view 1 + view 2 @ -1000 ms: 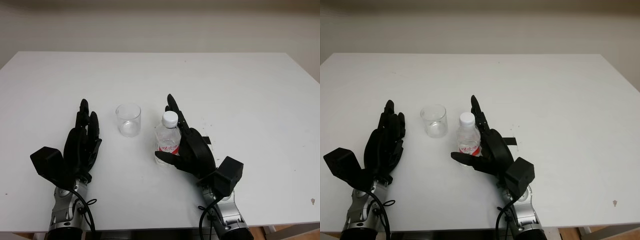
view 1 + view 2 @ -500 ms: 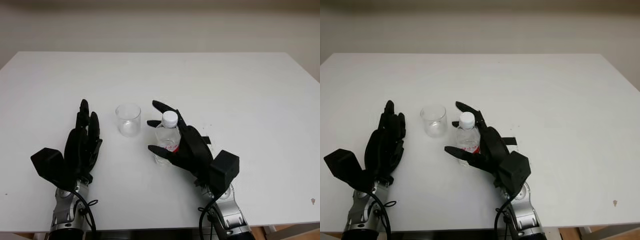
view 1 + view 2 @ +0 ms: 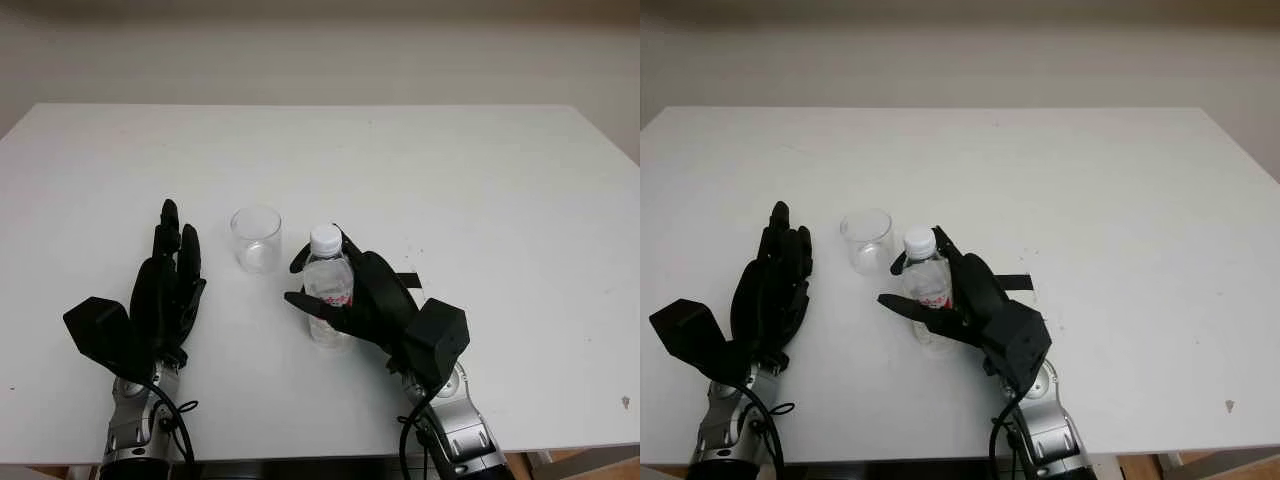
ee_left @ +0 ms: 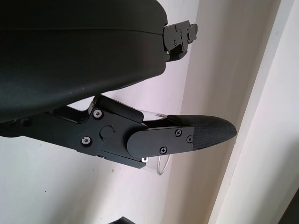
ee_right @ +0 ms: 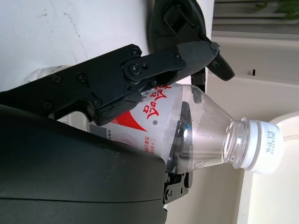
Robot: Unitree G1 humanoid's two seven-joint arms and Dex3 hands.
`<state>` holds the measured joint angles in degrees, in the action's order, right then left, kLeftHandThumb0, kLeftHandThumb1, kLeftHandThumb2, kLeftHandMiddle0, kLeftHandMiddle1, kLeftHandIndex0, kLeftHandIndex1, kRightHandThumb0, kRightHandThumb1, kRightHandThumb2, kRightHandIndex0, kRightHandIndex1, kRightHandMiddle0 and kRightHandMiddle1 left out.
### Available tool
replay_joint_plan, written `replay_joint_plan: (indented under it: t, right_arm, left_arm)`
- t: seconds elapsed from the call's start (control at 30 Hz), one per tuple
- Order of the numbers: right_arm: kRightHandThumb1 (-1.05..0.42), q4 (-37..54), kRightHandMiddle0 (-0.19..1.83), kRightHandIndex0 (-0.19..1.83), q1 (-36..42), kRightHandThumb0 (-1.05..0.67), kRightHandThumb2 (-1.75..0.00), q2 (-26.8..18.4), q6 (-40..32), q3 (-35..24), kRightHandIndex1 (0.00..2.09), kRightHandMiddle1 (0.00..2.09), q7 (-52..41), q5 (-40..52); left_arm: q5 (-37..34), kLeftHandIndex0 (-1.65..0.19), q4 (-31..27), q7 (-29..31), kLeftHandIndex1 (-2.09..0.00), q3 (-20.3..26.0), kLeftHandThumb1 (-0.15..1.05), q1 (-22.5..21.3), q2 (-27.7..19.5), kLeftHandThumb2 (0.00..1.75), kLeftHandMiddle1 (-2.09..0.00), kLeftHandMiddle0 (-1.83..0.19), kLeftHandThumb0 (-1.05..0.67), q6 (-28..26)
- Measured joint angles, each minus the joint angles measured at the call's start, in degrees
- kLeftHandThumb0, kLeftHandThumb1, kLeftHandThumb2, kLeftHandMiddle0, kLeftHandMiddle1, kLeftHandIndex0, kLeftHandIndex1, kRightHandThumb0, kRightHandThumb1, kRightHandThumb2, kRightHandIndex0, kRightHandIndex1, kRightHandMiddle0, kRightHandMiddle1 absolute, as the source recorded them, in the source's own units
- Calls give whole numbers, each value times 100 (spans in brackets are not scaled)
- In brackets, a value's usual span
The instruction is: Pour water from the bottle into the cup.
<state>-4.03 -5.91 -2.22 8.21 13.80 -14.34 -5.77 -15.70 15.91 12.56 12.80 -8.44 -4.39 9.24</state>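
One right hand (image 3: 345,300) now closed around bottle (image 3: 327,285).

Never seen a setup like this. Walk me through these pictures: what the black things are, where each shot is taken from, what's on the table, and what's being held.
The black shapes are a humanoid robot's two hands. The two wide pictures come from a stereo camera on its head, looking down at a white table; both show the same scene from slightly different spots. The two close-ups come from cameras on the wrists, so each shows its own hand's shell and fingers up close.

On the table stands a clear cup. Beside it is a small water bottle with a white cap still on and a red-printed label. The right robot hand has its fingers wrapped around the bottle, which is upright. The left robot hand is open, on the cup's other side, holding nothing. A dark strip lies behind the right hand.
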Motion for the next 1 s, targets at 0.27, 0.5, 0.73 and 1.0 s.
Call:
replay_joint_plan:
  t: [0.27,0.5,0.73,1.0]
  right_arm:
    - [-105,-225,150,183,-262,-47,-51,-32,45,-97,209,209,102,-78]
    - [-105,-664,151,183,-1136,-40,-49,-168,68,-539,209,209,539,-211]
    - [-105,-2098,121,156,-2698,-39,-41,-566,652,-694,209,209,1111,-816]
    - [-105,-4319,95,127,-4342,-41,-37,-998,1373,-277,209,209,1637,-1723]
  left_arm:
    - [-1,18,10,32,-5,2,105,-21,-18,49,-5,19,-75,-26]
    - [-1,18,83,57,-5,19,105,-94,-128,49,-5,19,-75,-75]
    - [-11,19,131,69,-5,27,105,-176,-146,48,-4,19,-75,-70]
    - [-12,18,152,74,-5,32,105,-249,-153,49,-4,19,-75,-24]
